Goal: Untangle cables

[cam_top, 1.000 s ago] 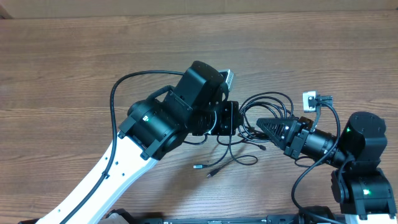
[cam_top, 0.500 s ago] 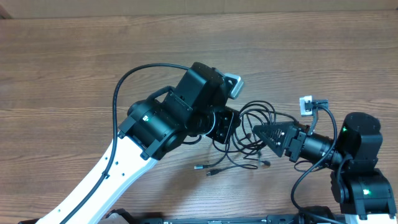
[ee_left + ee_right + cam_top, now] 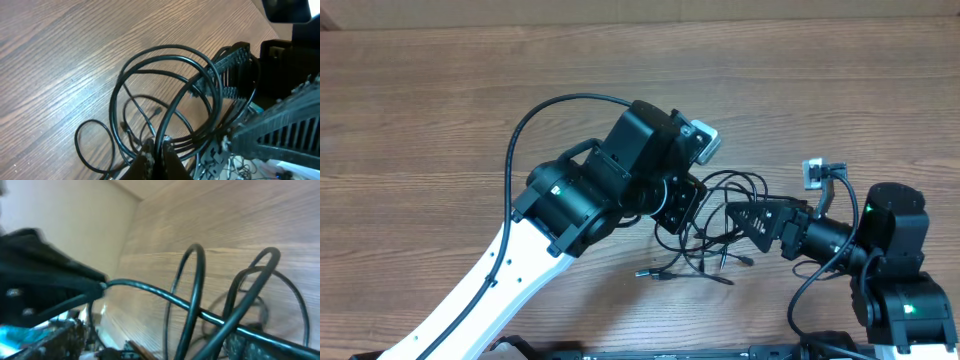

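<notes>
Black left gripper (image 3: 682,207) first. In its own wrist view the tips are pinched narrow with a couple of strands of the thin black knotted cables (image 3: 718,228) running right into the pinch, so I'd call it holding the bundle. From that gripper the rest of the tangle spreads toward 3 o'clock in the overhead view. The big round loops go up toward 1 o'clock and the loose plug ends (image 3: 650,272) trail down toward 7 o'clock on the brown wood-grain table (image 3: 440,120). So the long axis of the mess runs roughly 1 to 7, crosswise to the line between the two arms.

The black ribbed right gripper (image 3: 735,214) pokes in from the 3 o'clock side, with its tip right in among the loops. The left wrist view shows its two ribbed fingers with a gap between them and the loops passing around them. Its own camera is a blurry mess though, so I can't tell if it's actually clamped on anything.

Both grippers are basically at the bundle, the left one on its 9 o'clock edge and the right one on its 3 o'clock edge, with the knot between them. My guess is the next move is letting go of the cables, so they drop onto the table.
</notes>
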